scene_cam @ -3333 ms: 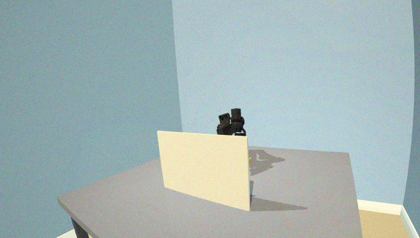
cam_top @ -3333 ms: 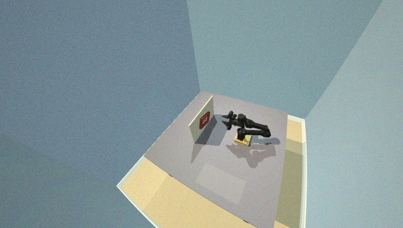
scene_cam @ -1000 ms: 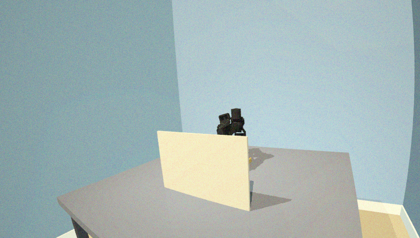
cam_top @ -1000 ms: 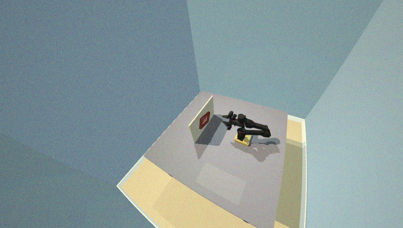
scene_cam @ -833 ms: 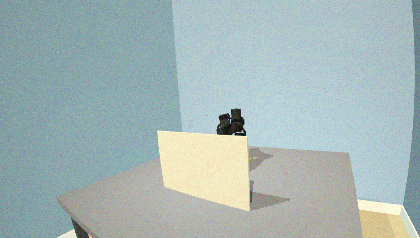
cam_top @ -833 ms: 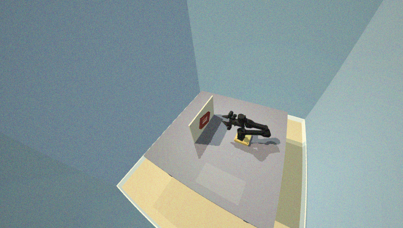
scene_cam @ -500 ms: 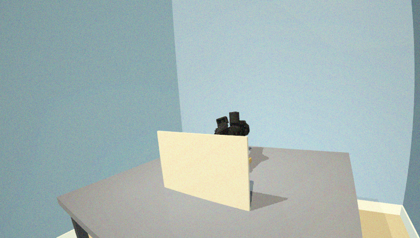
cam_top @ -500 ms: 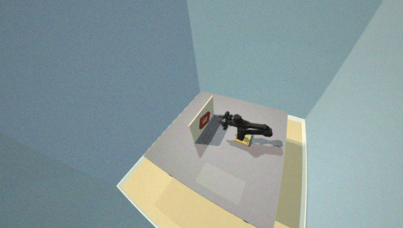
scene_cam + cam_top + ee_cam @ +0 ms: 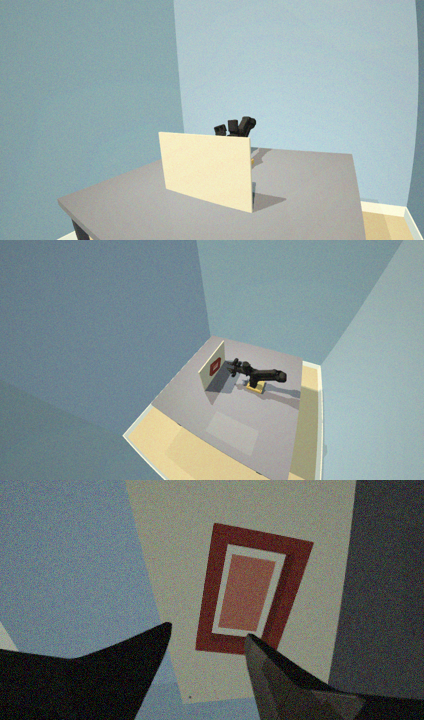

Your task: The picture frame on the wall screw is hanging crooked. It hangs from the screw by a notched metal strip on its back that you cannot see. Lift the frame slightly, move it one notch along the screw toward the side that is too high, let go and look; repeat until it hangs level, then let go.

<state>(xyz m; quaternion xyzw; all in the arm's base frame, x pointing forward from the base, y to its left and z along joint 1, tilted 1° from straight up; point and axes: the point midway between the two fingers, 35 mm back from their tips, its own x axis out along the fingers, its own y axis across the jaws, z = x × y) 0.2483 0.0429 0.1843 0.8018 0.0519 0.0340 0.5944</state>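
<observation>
The picture frame (image 9: 211,370) (image 9: 213,585), dark red with a pale inner border and pink centre, hangs on the front of the cream wall panel (image 9: 204,378) (image 9: 205,166) (image 9: 175,570). In the wrist view, which shows the panel turned sideways, the frame is tilted against the panel edges. Facing the panel, its left side is higher. The screw and notched strip are hidden. My gripper (image 9: 227,365) (image 9: 209,633) is open and empty, in front of the panel. In the wrist view one fingertip overlaps the frame's lower border; I see no contact. The exterior view shows only the panel's back.
The arm (image 9: 264,375) (image 9: 245,126) stands on a yellow base plate (image 9: 259,387) on the grey table (image 9: 184,394) (image 9: 312,178). A pale rectangle (image 9: 233,433) lies on the table. The panel stands upright between the arm and the table's far-left edge in the top view.
</observation>
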